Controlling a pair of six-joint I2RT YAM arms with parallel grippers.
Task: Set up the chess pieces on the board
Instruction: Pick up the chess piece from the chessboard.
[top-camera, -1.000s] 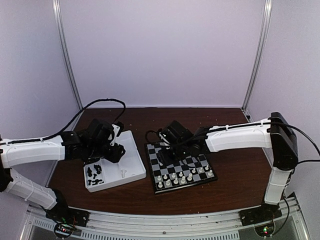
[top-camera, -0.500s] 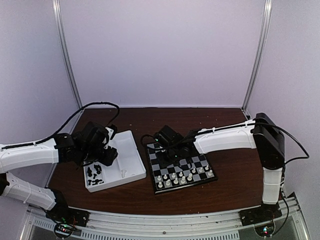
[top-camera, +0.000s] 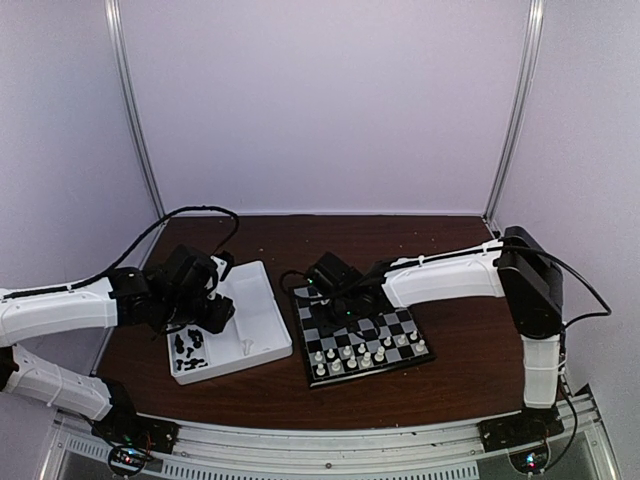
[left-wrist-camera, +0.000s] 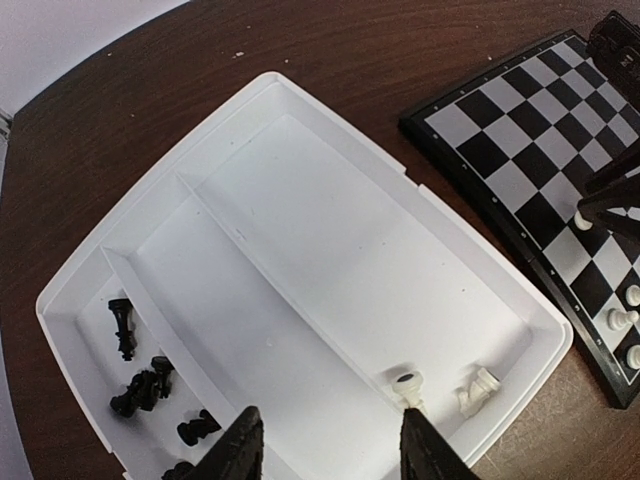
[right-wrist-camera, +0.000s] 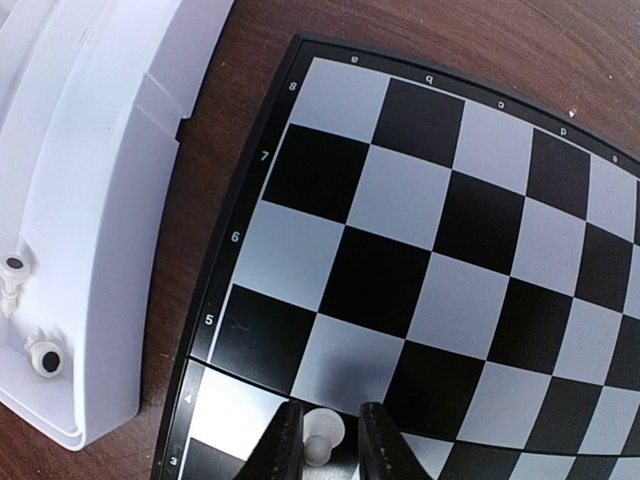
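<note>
The board lies right of centre with two rows of white chess pieces along its near edge. My right gripper hovers over the board's left part. In the right wrist view it is open around a white pawn standing on the board. My left gripper hangs open and empty over the white tray. In the left wrist view the tray holds several black pieces in its left compartment and two white pieces near its right corner.
The tray lies just left of the board, with a narrow strip of brown table between them. The tray's edge is close to the right gripper. Enclosure walls and metal posts stand behind and at both sides.
My right arm has swung left across the board, bringing its gripper to the left part. My left gripper has drawn slightly back towards the near left over the tray.
</note>
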